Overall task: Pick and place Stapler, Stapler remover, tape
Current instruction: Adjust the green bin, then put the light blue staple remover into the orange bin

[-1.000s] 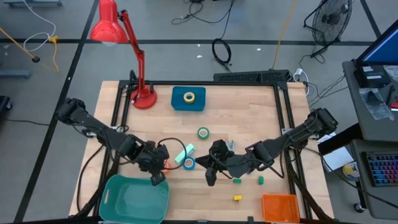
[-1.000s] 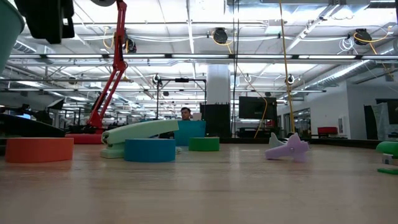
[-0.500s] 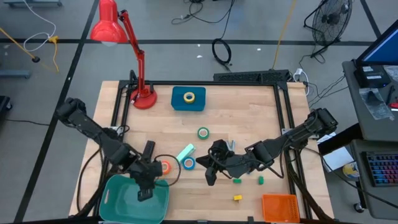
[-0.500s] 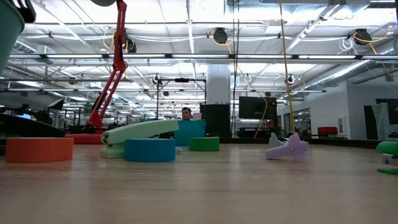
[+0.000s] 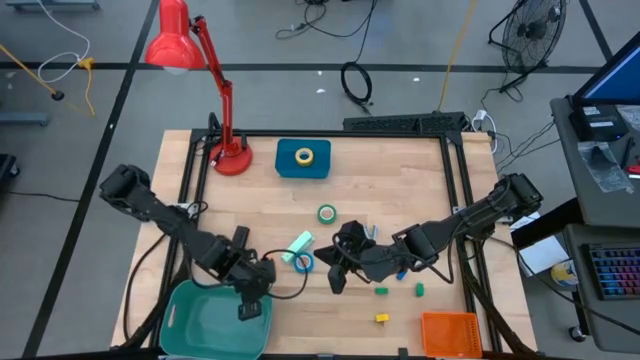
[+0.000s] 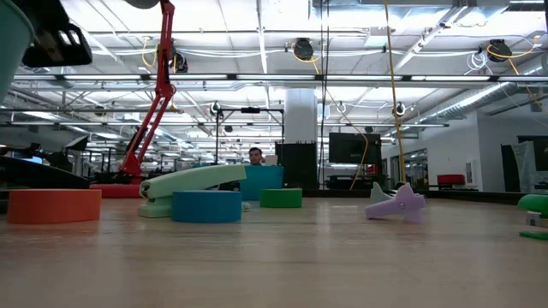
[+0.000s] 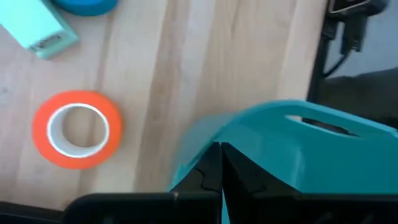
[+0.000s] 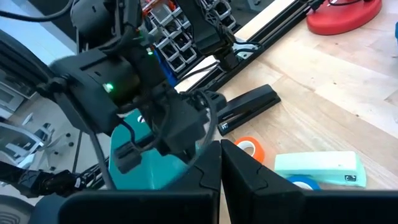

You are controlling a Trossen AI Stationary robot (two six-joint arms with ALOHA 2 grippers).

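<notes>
Wooden tabletop carries the task's things: the stapler (image 8: 249,107) lies flat left of the table's middle, just beside the orange tape (image 7: 77,129), upper-right of the teal bin (image 5: 190,320) in the high view. The left gripper (image 7: 221,163) hangs over the bin's upper-right rim, fingers pressed together with nothing between them. The right gripper (image 8: 221,163), likewise closed and empty, waits at lower centre near the blue tape (image 5: 303,262). Judging by this, the left arm's next pick is due. It should spread its fingers before descending, straddle the stapler's narrow width at mid-length, and stay clear of the orange roll.
</notes>
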